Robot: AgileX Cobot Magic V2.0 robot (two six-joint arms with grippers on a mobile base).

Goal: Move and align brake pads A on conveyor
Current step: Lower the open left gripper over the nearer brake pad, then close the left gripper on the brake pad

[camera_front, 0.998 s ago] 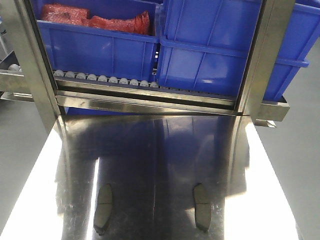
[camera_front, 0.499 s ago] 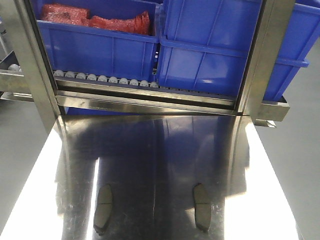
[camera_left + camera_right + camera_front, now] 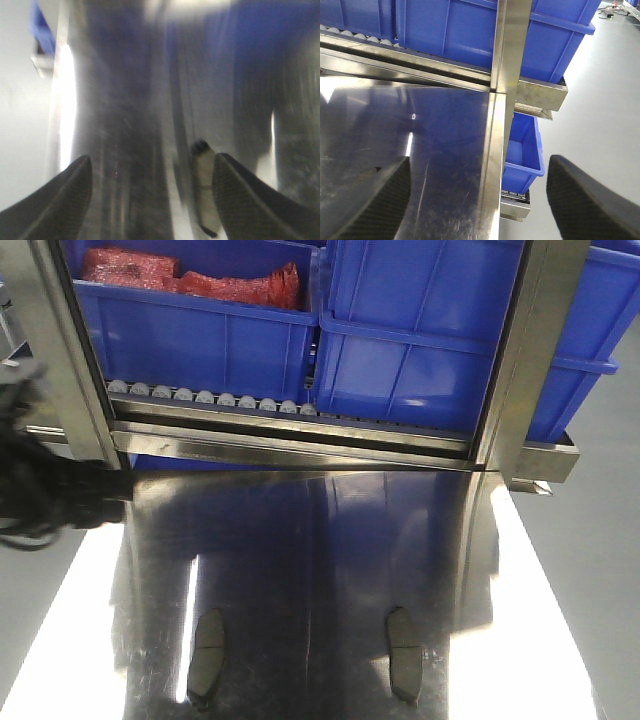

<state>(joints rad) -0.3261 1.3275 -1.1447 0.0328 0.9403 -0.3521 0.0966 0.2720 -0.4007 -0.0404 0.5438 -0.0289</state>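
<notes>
Pads (image 3: 404, 653) lengthwise toward blue bins (image 3: 200, 335)

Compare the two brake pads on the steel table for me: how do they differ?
The left pad tilts with its far end toward the right. The right pad tilts the other way, so they spread apart toward the camera. The left pad lies beside a bright glare streak, while the right pad sits on darker steel. Both are grey-brown, lie flat on the table and are untouched.
</notes>
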